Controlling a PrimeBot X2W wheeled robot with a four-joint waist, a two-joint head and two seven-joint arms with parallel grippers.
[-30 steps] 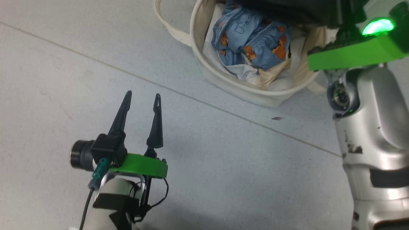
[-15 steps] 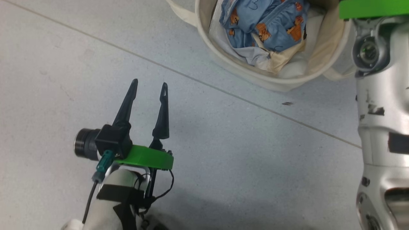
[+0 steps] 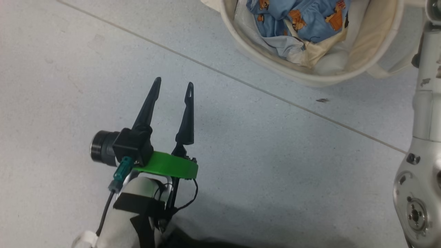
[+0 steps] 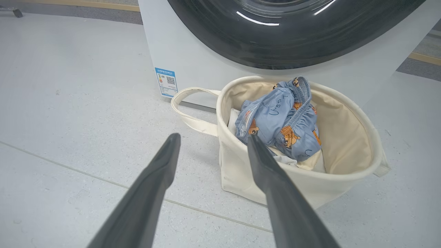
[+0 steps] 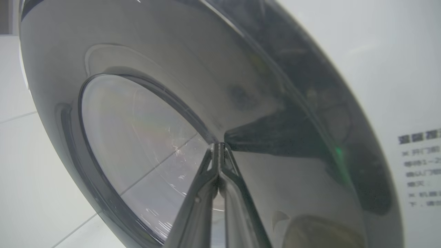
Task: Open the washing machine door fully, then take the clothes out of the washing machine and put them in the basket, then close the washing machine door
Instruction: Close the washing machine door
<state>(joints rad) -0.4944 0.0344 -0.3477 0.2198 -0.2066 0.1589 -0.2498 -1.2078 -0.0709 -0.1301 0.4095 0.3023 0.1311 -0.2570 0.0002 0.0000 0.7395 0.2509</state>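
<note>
The clothes [image 4: 280, 120] lie bunched inside the basket [image 4: 348, 179], right of centre in the left wrist view, so the unloading looks done. I see no other blue fabric on the floor [image 3: 258, 165] around it.

The basket stands just in front of the washing machine [image 4: 179, 51], whose blue label [image 4: 166, 82] shows at the upper middle of that view. Across the top edge, the washing machine door [image 4: 293, 44] sits against the white front. Its black rim seems flush or nearly so, but whether it has latched I cannot tell.

In the right wrist view the right pincer [image 5: 217, 146] is pressed tight together with nothing between its fingers. Its tips are at the door's glossy rim, just beside the edge of the glass window [image 5: 137, 137], where they meet their own reflection, so it is touching or very nearly. I judge this to be the closing push, the last step of the task.

The left pincer [image 3: 173, 82] hangs spread wide and empty over bare floor at centre left of the head view, well apart from the basket.
</note>
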